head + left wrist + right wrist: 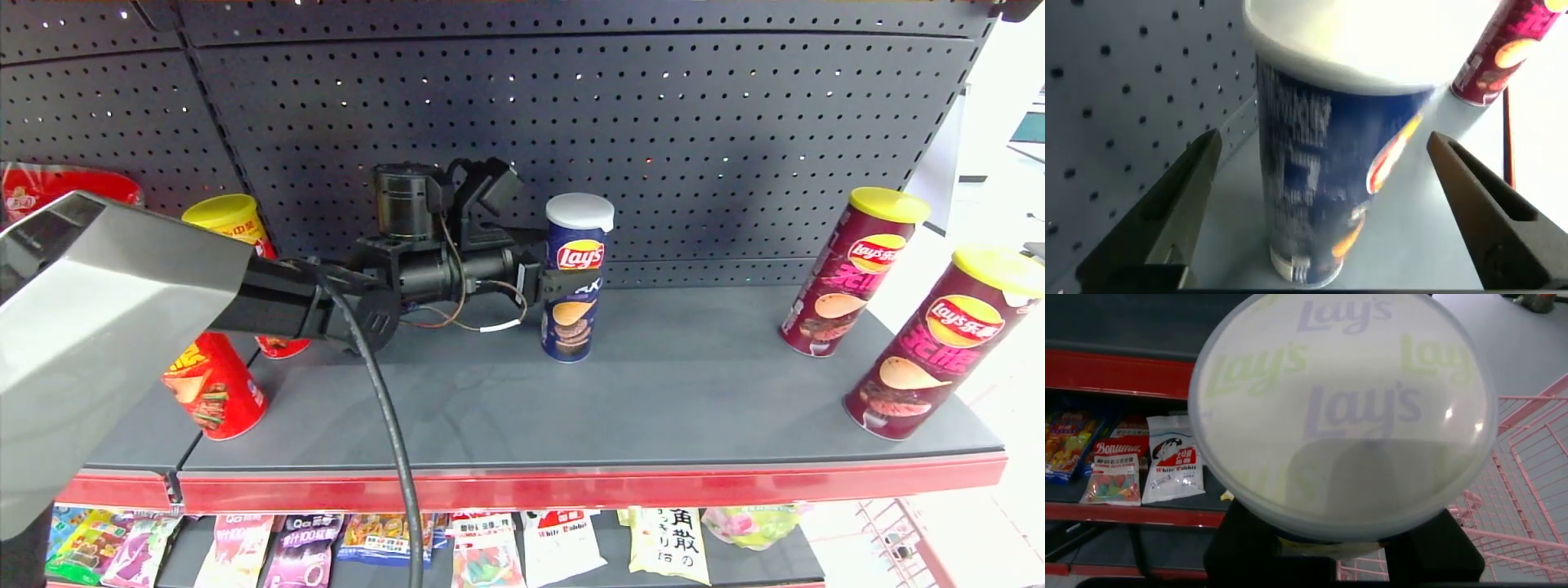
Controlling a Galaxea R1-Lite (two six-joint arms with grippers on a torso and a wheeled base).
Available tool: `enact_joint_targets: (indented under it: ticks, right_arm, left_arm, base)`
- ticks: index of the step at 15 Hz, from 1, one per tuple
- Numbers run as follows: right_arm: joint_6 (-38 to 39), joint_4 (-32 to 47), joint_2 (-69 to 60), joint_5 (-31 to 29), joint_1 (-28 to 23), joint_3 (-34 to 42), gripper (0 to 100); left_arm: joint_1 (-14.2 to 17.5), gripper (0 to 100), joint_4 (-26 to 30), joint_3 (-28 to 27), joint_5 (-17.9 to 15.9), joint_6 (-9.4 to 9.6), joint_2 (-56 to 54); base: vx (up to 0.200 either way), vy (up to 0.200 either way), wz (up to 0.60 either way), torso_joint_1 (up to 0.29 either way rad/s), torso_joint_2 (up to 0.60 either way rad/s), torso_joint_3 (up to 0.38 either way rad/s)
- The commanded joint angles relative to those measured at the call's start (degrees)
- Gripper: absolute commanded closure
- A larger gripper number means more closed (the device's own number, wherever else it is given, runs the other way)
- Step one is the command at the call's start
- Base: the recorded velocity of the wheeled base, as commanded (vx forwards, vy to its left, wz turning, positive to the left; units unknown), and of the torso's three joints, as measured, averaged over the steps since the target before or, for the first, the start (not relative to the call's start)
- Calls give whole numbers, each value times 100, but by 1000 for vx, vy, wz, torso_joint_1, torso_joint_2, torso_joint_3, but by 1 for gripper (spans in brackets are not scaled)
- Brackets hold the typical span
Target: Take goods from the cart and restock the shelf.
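The dark-blue crisp can with white lid [578, 245] is stood on the grey shelf [694, 392] between the left gripper's [1324, 143] parted jaws, seemingly for release, while a clear-lidded can [1343, 408] is clamped by the right gripper [1339, 551].

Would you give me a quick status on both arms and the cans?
Left gripper jaws open astride blue can, upright on shelf. Right gripper holds clear-lidded can. Maroon cans stand apart, rightward.
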Motion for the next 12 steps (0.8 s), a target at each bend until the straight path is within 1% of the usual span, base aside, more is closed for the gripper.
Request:
enact_joint_targets:
  ticks: [1,4,6,7,11,12]
  right_arm:
    - [-1,-3,8,-4,3,-3,100]
    - [-1,-3,17,-66,3,-11,100]
    - [-1,-3,17,-66,3,-11,100]
    - [-1,-3,17,-66,-6,-11,100]
    - [-1,-3,17,-66,-6,15,100]
    - [8,-3,26,-66,-6,15,100]
  left_arm:
    - [-19,0,50,-364,-9,-1,235]
    - [-45,0,129,-602,0,-9,428]
    - [-63,0,129,-619,8,-9,463]
    - [-115,100,129,-619,8,-9,481]
    - [-115,100,156,-593,0,-9,463]
    - [-115,100,121,-505,0,-9,428]
  base:
    - [0,0,0,0,0,0]
    - [0,0,0,0,0,0]
    - [0,0,0,0,0,0]
    - [0,0,0,0,0,0]
    - [0,0,0,0,0,0]
    - [0,0,0,0,0,0]
